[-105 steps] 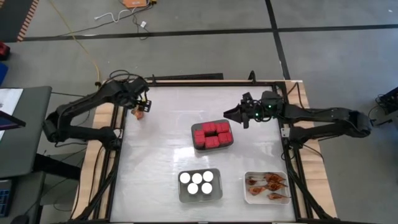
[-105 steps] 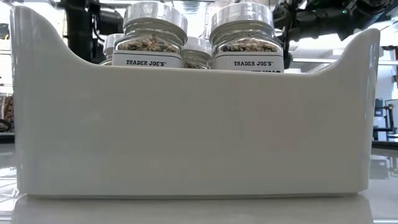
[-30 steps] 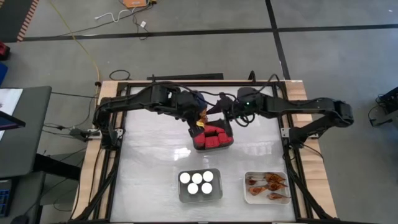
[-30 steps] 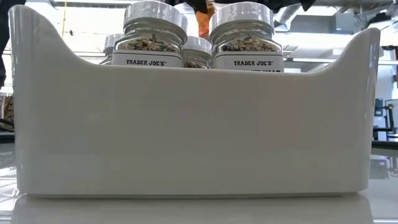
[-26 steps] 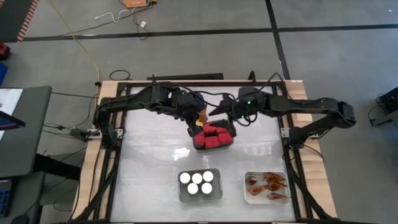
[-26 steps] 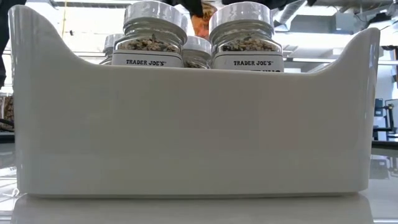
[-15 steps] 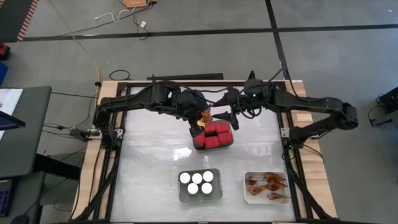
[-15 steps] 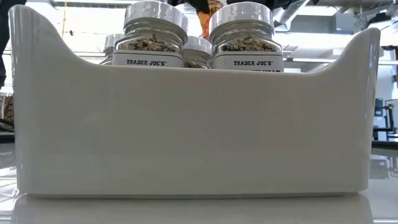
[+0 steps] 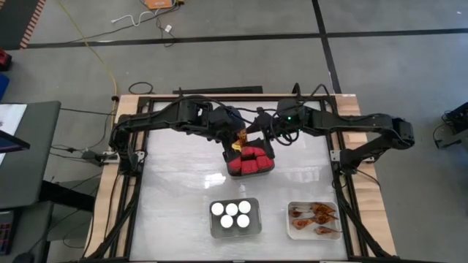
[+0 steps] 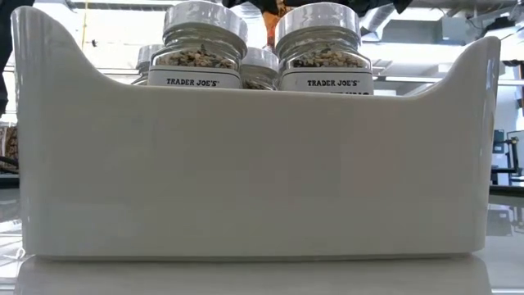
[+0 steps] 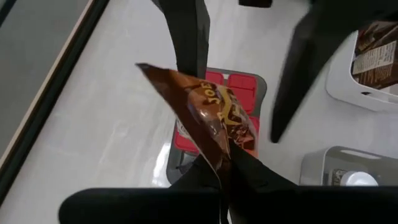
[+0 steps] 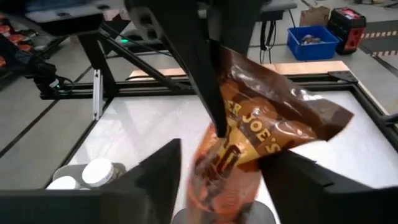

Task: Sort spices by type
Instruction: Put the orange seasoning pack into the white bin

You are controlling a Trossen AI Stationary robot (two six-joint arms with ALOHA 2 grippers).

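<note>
You have 3 trays on the white table (image 9: 175,190). The dark tray (image 9: 250,172) at the centre holds the red boxes (image 9: 250,159). The near tray (image 10: 246,164) carries 5 white-lidded jars (image 9: 232,214). The white tray (image 9: 313,231) at the near right contains several orange-brown packets (image 9: 314,214). Above the far edge of the dark tray, your left gripper (image 11: 217,163) is clamped on 1 packet (image 9: 238,139), and your right gripper (image 12: 217,163) has its fingers apart on either side of that same packet.
</note>
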